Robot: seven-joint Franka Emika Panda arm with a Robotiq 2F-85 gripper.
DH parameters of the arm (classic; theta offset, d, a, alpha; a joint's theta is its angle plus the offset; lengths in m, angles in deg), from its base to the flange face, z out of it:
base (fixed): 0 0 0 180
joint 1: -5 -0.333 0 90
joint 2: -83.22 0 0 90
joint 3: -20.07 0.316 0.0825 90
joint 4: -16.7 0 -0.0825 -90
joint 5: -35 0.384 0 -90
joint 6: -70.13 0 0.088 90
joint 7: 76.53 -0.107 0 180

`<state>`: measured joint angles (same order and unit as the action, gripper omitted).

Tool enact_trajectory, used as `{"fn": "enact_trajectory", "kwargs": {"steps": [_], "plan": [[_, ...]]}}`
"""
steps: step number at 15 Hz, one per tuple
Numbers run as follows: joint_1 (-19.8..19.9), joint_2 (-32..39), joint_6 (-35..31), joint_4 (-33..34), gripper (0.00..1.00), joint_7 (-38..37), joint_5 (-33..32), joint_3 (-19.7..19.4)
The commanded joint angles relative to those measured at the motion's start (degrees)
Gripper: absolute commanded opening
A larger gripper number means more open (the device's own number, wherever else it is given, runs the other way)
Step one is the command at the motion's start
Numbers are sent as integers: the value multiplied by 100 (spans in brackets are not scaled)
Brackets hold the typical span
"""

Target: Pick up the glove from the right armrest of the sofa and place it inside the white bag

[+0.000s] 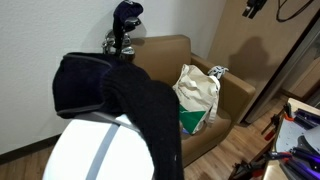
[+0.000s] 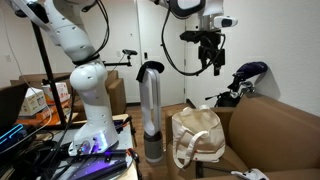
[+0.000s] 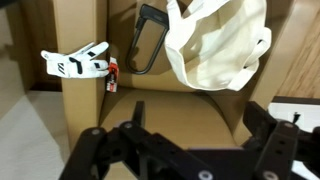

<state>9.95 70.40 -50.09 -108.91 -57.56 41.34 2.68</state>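
Observation:
A white glove with black markings (image 3: 75, 63) lies on the brown sofa's armrest. It shows in both exterior views (image 1: 218, 71) (image 2: 245, 174). The white bag (image 3: 222, 42) stands open on the sofa seat, also seen in both exterior views (image 1: 197, 95) (image 2: 197, 136). My gripper (image 2: 210, 55) hangs high in the air above the sofa, well clear of the glove and the bag. In the wrist view its fingers (image 3: 190, 140) are spread wide with nothing between them. The glove sits up and to the left of the fingers there.
A dark blue item with metal parts (image 1: 124, 22) (image 2: 245, 78) rests behind the sofa. A tall white and silver tower (image 2: 150, 110) stands beside the sofa. A white object draped in dark cloth (image 1: 110, 110) fills the foreground. A cluttered table (image 1: 295, 130) stands nearby.

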Motion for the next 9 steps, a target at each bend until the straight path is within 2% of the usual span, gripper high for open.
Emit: {"fn": "enact_trajectory", "kwargs": {"steps": [1, 6, 7, 8, 9], "plan": [[434, 696, -946, -45, 100, -467, -322, 46], [924, 1824, -2761, -60, 100, -844, 151, -173], [994, 1948, -2456, 50, 100, -892, 39, -164], [999, 1625, -2421, -134, 100, -690, -40, -89], [1057, 1761, -2425, -117, 100, -704, -48, -86]]}}
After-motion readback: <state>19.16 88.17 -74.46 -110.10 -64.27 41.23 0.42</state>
